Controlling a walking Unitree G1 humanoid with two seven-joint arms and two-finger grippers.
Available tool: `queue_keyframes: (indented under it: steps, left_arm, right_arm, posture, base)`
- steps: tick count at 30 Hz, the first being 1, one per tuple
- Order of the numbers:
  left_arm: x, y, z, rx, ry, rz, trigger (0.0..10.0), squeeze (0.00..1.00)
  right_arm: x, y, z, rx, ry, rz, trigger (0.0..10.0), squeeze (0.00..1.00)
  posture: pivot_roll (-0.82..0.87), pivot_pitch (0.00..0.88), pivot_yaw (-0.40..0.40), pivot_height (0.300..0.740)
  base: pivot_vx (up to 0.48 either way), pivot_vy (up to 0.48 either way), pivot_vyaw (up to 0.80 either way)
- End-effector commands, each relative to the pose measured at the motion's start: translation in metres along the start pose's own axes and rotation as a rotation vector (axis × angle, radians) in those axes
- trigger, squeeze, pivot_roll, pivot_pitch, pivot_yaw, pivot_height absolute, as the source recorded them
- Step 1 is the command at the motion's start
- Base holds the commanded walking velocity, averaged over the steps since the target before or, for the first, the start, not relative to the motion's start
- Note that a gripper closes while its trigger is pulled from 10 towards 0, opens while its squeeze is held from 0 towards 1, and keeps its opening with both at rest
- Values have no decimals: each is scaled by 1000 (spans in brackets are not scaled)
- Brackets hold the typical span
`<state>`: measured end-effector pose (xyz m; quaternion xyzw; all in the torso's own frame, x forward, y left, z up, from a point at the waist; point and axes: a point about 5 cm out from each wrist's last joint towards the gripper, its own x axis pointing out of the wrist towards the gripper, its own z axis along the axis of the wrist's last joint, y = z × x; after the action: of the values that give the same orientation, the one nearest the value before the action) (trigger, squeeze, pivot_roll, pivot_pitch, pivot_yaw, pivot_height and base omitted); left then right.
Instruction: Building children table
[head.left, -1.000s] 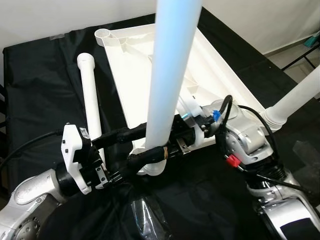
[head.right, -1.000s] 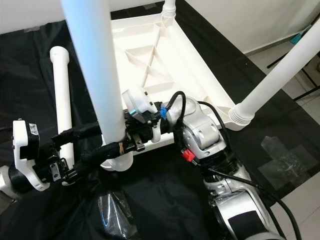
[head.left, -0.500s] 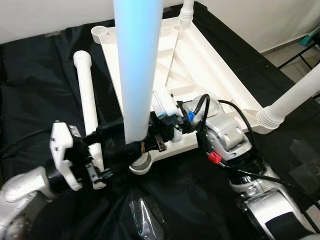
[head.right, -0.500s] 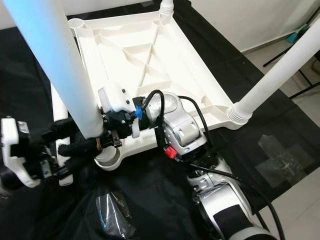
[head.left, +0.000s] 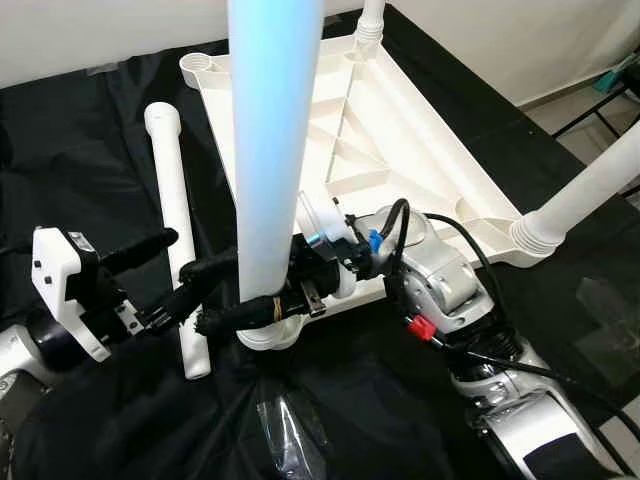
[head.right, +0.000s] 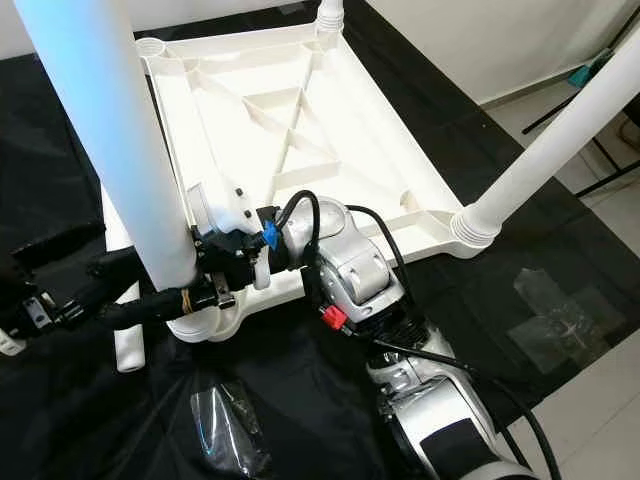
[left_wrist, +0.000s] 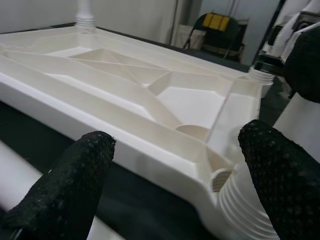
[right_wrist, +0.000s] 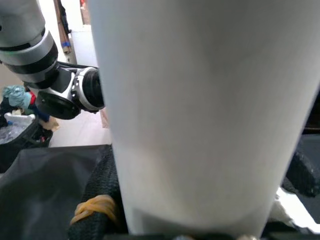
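Note:
The white table top (head.left: 400, 110) lies upside down on a black cloth. A tall white leg (head.left: 270, 150) stands upright in its near-left corner socket (head.left: 268, 335). My right gripper (head.left: 262, 300) is shut round this leg just above the socket; one finger wears a yellow band (right_wrist: 95, 207). My left gripper (head.left: 203, 250) is open, a little to the left of the leg and over a loose leg (head.left: 172, 200) lying on the cloth. Through its spread fingers (left_wrist: 75, 190) I see the table's underside. Two more legs stand in the right corner (head.left: 590, 190) and the far corner (head.left: 370, 20).
The far-left corner socket (head.left: 197, 66) is open. A crumpled clear plastic wrap (head.left: 285, 430) lies on the cloth close to me. At the right, the cloth ends at pale floor (head.right: 600, 390), where thin black stand legs (head.left: 600, 105) show.
My left gripper has drawn back to the left, away from the upright leg, and stands open. The leg's foot is still in the corner socket. The camera has shifted a little.

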<state>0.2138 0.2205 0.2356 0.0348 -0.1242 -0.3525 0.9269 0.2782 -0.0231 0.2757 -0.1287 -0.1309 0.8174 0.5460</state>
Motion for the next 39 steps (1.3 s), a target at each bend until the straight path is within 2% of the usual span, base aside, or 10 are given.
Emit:
queue_keyframes:
  steps: [1, 4, 11, 19, 27, 35, 39]
  left_arm:
    - [1, -9, -2, -17, -5, -34, 10000, 0]
    - [3, -12, -3, -26, -9, -47, 10000, 0]
    - [4, -13, -1, -25, -13, -52, 10000, 0]
    - [8, -19, 5, -23, -38, -68, 10000, 0]
    - [11, -24, 7, -26, -49, -82, 10000, 0]
    - [13, -26, 7, -25, -51, -85, 10000, 0]
    - [15, -28, 6, -29, -51, -90, 10000, 0]
  right_arm:
    - [-2, 7, -9, 24, 47, 41, 10000, 0]
    - [-10, 6, -11, 3, 105, 39, 10000, 0]
    - [-17, 1, -12, -9, 118, -21, 10000, 0]
    - [-17, -5, -13, 7, 79, -80, 10000, 0]
    - [-27, -13, -14, 29, 81, -135, 10000, 0]
    - [-28, -14, -13, 45, 95, -117, 10000, 0]
    - [-25, -15, -9, 72, 41, -105, 10000, 0]
  posture:
    - [36, 311, -106, 740]
    - [35, 319, -108, 740]
    - [38, 330, -109, 740]
    - [36, 353, -115, 740]
    - [30, 366, -122, 740]
    - [20, 370, -129, 740]
    - [22, 372, -127, 740]
  base:
    - [0, 0, 0]
    - [0, 0, 0]
    - [0, 0, 0]
    - [0, 0, 0]
    - [0, 0, 0]
    - [0, 0, 0]
    - [0, 0, 0]
